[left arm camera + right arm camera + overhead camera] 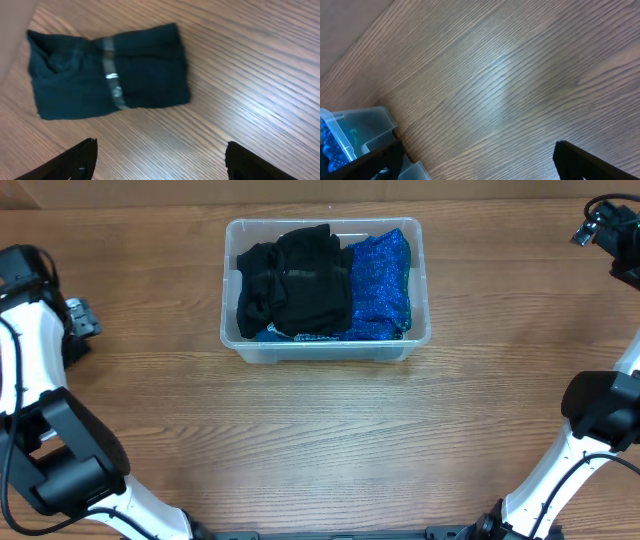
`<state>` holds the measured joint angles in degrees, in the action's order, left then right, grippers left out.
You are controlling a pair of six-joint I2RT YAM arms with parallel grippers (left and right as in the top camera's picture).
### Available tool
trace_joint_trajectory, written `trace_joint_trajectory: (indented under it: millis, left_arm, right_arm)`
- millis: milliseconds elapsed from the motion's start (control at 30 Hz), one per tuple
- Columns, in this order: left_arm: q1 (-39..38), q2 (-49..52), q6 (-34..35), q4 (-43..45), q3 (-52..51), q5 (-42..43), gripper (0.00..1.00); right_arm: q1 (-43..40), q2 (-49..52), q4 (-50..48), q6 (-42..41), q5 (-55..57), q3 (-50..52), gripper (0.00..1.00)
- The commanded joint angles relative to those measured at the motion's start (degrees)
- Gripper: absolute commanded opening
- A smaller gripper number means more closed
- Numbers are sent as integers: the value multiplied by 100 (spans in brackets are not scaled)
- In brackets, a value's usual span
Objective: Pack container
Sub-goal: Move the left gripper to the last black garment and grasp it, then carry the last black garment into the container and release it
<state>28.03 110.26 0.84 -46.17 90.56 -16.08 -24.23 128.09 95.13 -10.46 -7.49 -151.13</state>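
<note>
one container [320,352], one black cloth [295,280], one blue glittery cloth [380,285], one dark folded cloth [110,70].

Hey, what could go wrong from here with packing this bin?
The folded dark cloth lies flat on the table; the left fingers, open, may pinch only its top layer and unfold it. The container already looks full with the black garment and blue fabric, so another piece might ride over the rim.

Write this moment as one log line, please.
left gripper: open, dark folded cloth ahead on table | right gripper: open, empty | container: holds black cloth, blue cloth
</note>
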Motion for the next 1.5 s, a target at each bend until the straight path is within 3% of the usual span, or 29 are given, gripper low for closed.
trace_joint_trajectory:
  millis: [0, 567, 667, 800, 867, 1000, 1267, 1467]
  left_arm:
    - [225, 540, -289, 203, -24, -55, 82]
    - [221, 1685, -780, 1600, -24, 68, 78]
    - [221, 1714, -776, 1606, -24, 68, 62]
    - [190, 1714, -769, 1558, -24, 118, 15]
    - [140, 1714, -769, 1460, -24, 186, 4]
    - [-125, 1694, -597, 896, 345, 590, 4]
    - [-1069, 1305, -411, -173, 2059, 822, 4]
    - [-1888, 938, -1088, -350, 2959, 822, 4]
  right_arm:
    - [11, -201, -28, -4, -4, -153, 100]
    - [11, -201, -28, -4, -4, -153, 100]
    - [11, -201, -28, -7, -4, -151, 100]
    - [11, -201, -28, -7, -4, -153, 100]
    - [11, -201, -28, -4, -4, -153, 100]
    - [11, -201, -28, -4, -4, -153, 100]
    - [11, -201, -28, -4, -4, -153, 100]
    - [11, -201, -28, -7, -4, -153, 100]
